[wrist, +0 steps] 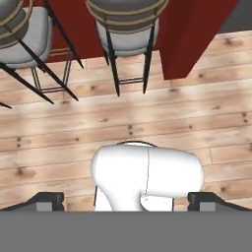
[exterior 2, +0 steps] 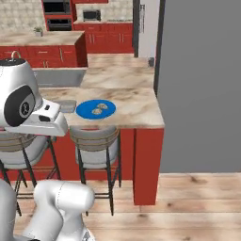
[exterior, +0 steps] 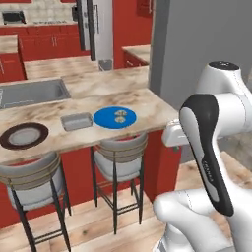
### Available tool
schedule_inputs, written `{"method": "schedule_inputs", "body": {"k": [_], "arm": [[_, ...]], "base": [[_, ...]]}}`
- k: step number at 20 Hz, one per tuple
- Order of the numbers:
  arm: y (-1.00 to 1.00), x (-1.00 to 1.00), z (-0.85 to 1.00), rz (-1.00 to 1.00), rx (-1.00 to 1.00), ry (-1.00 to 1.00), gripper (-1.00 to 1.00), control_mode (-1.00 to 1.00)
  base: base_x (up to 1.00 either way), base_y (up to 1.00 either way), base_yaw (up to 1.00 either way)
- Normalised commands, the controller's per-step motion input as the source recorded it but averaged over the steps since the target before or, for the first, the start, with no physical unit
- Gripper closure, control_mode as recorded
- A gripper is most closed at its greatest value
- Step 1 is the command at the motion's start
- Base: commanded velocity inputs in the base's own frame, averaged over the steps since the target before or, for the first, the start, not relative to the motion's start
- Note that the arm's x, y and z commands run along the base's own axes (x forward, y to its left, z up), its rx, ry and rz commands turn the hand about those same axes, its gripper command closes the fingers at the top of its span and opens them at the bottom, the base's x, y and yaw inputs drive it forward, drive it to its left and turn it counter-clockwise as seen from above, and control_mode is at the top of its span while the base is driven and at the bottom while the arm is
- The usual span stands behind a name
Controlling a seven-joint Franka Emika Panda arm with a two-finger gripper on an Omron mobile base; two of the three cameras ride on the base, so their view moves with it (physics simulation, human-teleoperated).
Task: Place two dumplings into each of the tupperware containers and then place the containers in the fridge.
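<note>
In the left base view, mid-frame, a flat round blue plate (exterior: 114, 117) on the mottled beige stone worktop (exterior: 147, 101) carries two small crinkled tan dumplings (exterior: 120, 115), with a shallow translucent grey tupperware container (exterior: 77, 120) just left of it and a glossy dark-brown plate (exterior: 23, 136) at the left edge. In the right base view the same blue plate (exterior 2: 95, 109) sits left of centre, by the plain grey wall (exterior 2: 202, 84) filling the right. In the hand view, along the bottom, the hand (wrist: 126, 202) has its dark fingertips (wrist: 47, 201) spread wide, holding nothing, above pale wooden floor planks (wrist: 162, 118) and padded grey stools (wrist: 125, 27).
</note>
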Motion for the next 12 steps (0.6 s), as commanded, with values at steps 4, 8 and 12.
{"method": "schedule_inputs", "body": {"k": [4,8,12], "arm": [[0.00,0.00,0.00,0.00,0.00,0.00,-1.00,1.00],[0.00,0.00,0.00,0.00,0.00,0.00,-1.00,1.00],[0.00,0.00,0.00,0.00,0.00,0.00,-1.00,1.00]], "base": [[1.00,-0.05,0.52],[0.86,-0.13,0.44],[0.45,-0.13,0.15]]}}
